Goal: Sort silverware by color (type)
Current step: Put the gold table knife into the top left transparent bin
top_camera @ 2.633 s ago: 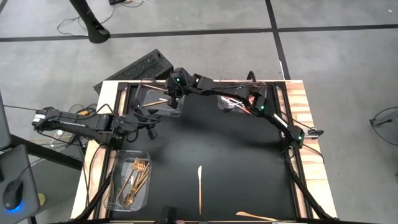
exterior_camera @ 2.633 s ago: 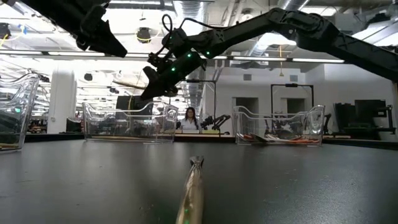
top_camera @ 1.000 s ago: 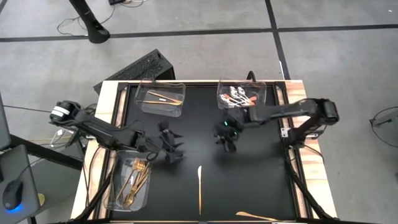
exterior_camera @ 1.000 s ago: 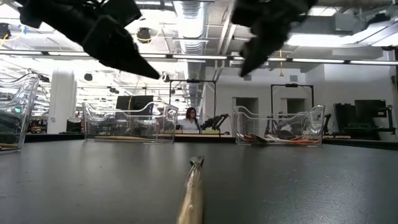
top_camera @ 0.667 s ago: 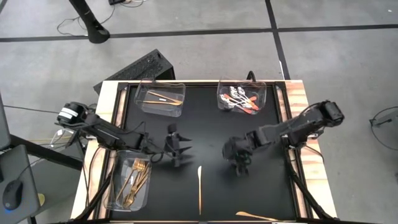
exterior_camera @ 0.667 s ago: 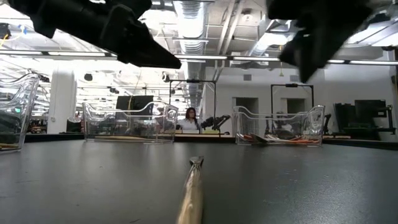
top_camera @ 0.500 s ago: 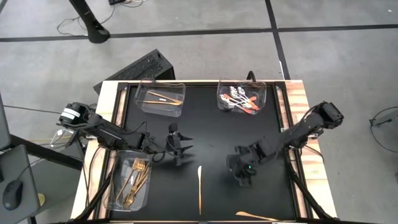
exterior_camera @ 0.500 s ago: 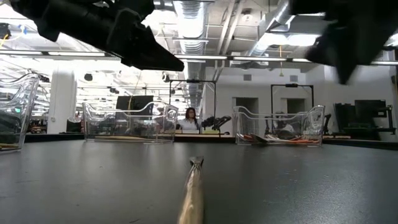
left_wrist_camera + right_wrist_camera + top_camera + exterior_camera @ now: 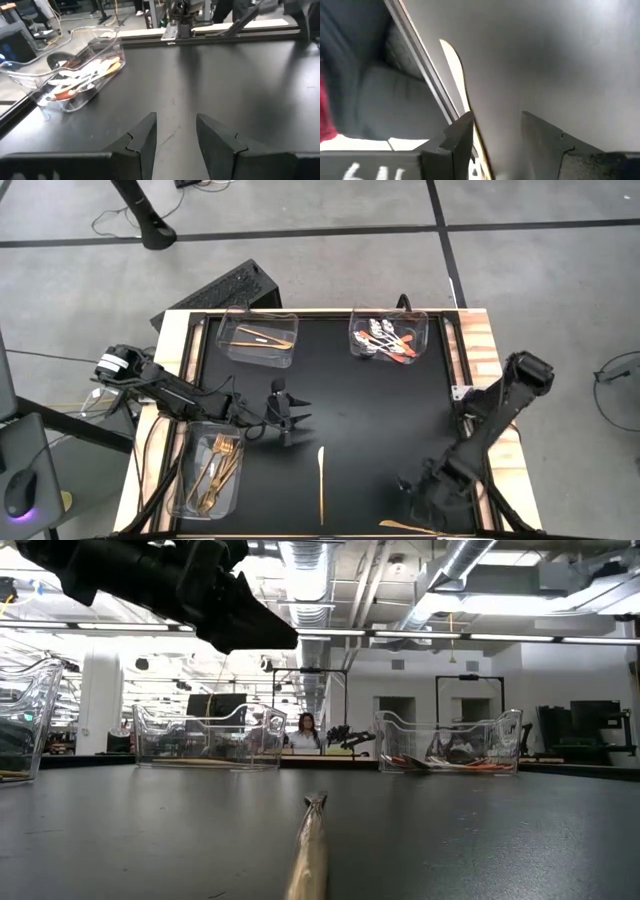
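Gold knife (image 9: 454,70) lies at the mat's near edge just beside the right gripper (image 9: 492,132) — fingers spread, empty, arm stretched low; left gripper (image 9: 293,423) hovers parted mid-table.

The bench (image 9: 330,395) has a black top inside a light wooden frame. Three clear plastic trays rest on it: one (image 9: 260,338) at the far left, one (image 9: 388,338) at the far right, one (image 9: 208,470) at the near left. A gold knife (image 9: 321,484) lies loose near the front centre; another utensil (image 9: 408,527) lies along the front edge.
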Controlling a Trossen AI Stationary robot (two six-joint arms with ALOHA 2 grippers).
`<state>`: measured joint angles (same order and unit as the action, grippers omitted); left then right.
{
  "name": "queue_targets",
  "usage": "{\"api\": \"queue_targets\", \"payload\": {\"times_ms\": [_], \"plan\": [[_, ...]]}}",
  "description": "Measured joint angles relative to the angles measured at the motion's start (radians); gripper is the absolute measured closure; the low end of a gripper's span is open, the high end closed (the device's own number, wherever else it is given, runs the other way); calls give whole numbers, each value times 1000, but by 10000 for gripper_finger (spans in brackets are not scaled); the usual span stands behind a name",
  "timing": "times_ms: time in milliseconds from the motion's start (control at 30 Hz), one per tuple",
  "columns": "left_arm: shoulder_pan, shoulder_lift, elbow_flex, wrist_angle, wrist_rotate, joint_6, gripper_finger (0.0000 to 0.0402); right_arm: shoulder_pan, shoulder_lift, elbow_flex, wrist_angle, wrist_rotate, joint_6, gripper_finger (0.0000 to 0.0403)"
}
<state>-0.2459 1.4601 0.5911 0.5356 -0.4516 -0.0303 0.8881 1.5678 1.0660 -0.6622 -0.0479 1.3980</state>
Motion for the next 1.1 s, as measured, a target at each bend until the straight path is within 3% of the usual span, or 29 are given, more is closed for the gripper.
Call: {"api": "queue_targets", "payload": {"times_ms": [233, 400, 633, 933, 1100], "plan": [[0, 0, 0, 30, -6, 0, 278, 121, 197, 103, -63, -7, 79, 244], [0, 0, 0, 65, -6, 0, 278, 155, 284, 200, -120, -5, 79, 264], [0, 0, 0, 63, -7, 0, 278, 168, 371, 232, -76, -6, 63, 268], [0, 0, 0, 62, -8, 0, 278, 163, 384, 234, -92, -6, -37, 272], [0, 0, 0, 61, -29, 0, 278, 146, 382, 222, -153, -3, -84, 307]]}}
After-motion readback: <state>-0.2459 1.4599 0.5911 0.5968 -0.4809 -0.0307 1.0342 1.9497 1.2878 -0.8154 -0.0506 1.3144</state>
